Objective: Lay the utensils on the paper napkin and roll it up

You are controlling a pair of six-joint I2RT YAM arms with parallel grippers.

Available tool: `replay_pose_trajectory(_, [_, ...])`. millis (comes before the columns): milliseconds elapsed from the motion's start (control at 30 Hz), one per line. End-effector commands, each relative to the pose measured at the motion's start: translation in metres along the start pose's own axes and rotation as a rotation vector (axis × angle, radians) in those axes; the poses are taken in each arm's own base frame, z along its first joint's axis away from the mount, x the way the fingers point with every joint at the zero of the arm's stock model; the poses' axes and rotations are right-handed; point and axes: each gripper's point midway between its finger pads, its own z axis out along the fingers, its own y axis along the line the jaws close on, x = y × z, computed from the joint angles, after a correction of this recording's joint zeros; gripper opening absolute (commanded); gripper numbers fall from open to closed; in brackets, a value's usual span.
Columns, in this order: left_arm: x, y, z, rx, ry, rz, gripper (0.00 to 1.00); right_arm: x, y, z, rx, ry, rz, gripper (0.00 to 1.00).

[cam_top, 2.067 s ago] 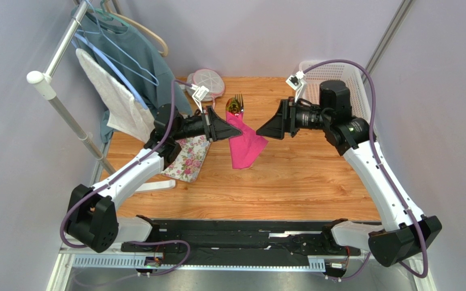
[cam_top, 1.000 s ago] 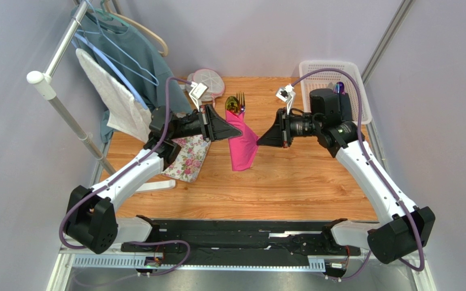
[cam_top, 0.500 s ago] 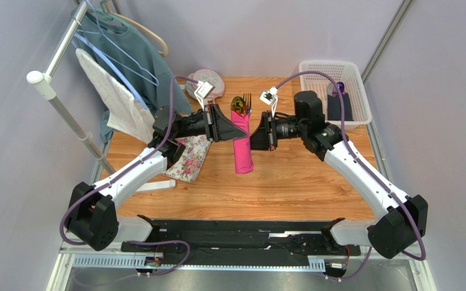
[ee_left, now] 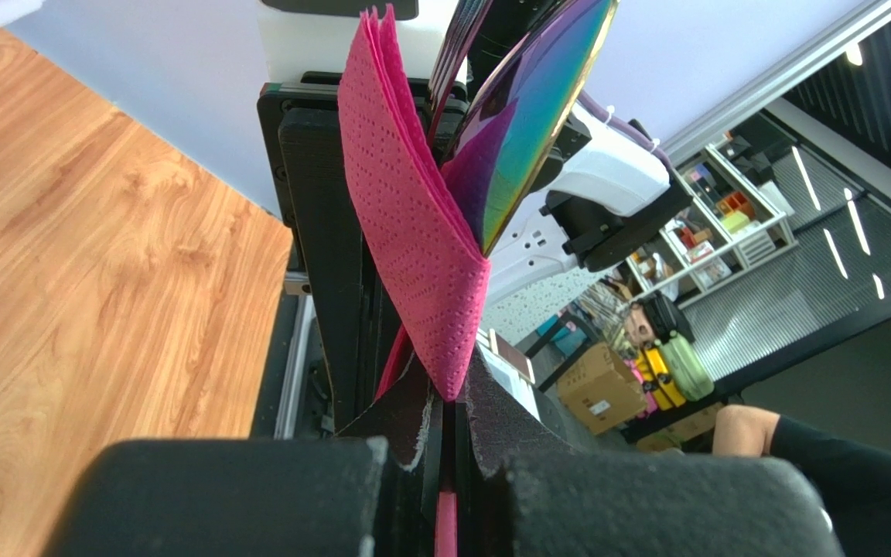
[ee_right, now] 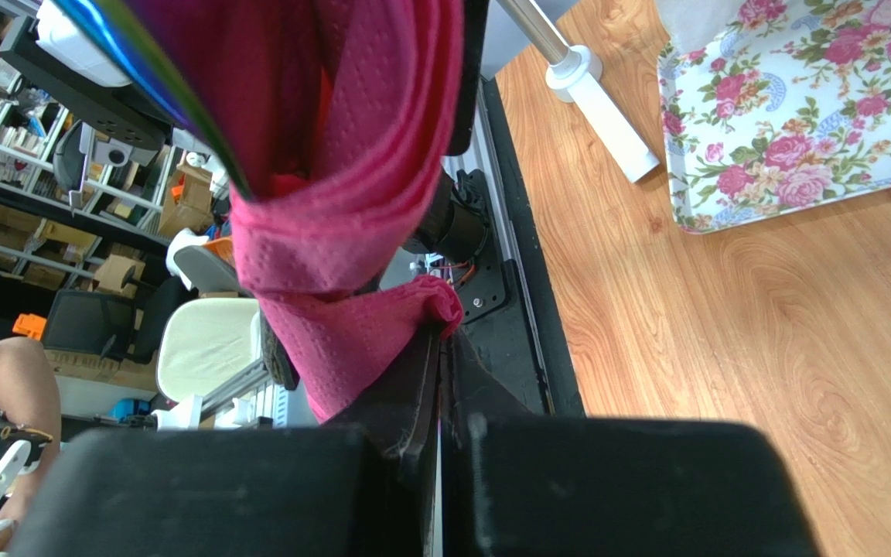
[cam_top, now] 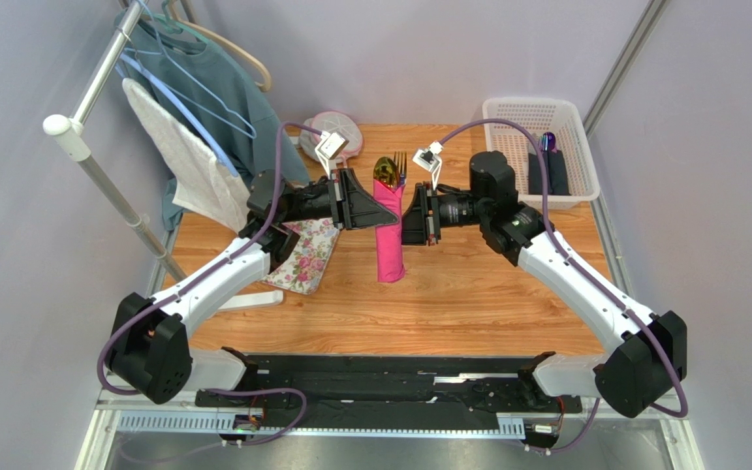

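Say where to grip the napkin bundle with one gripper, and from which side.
Grip the napkin near its middle, below the protruding utensils, coming from either side, as the left gripper and right gripper do now. There it is folded narrow around them, so one pinch likely clamps paper and metal together.
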Motion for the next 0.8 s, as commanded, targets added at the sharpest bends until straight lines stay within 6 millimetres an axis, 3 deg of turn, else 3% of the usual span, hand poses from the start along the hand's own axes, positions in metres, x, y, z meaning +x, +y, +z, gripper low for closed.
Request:
replay_pose_trajectory(0, [-0.025,-0.018,0.000,0.023,-0.091,0.115,0.00,-0.002,-0.005,-0.010,0.033,-0.007,0.005,0.00])
replay_pose_trajectory(167, [-0.027,-0.019,-0.001,0.022,-0.093,0.119,0.00,-0.008,-0.022,-0.028,0.119,-0.041,0.014,0.00])
replay_pose_trajectory(233, [-0.029,-0.018,-0.002,0.013,-0.099,0.129,0.00,-0.004,-0.025,-0.033,0.152,-0.028,0.029,0.10])
replay_pose_trajectory(267, [-0.030,-0.015,-0.003,0.001,-0.102,0.134,0.00,-0.004,-0.027,-0.036,0.166,-0.026,0.035,0.18])
replay_pose_trajectory(300, [-0.031,-0.012,-0.005,-0.011,-0.107,0.131,0.00,-0.008,-0.025,-0.041,0.178,-0.031,0.030,0.34])
replay_pose_trajectory(400, [-0.037,0.001,-0.013,-0.058,-0.130,0.128,0.00,-0.015,-0.029,-0.063,0.228,-0.066,0.082,0.55])
replay_pose_trajectory(500, [-0.044,0.009,-0.019,-0.084,-0.153,0.127,0.00,-0.022,-0.022,-0.084,0.239,-0.124,0.112,0.68])
replay_pose_trajectory(633, [-0.048,0.012,-0.021,-0.090,-0.168,0.127,0.00,-0.013,0.000,-0.091,0.196,-0.153,0.089,0.75])
replay_pose_trajectory(767, [-0.052,0.013,-0.020,-0.089,-0.173,0.122,0.00,-0.012,0.007,-0.085,0.177,-0.192,0.061,0.79])
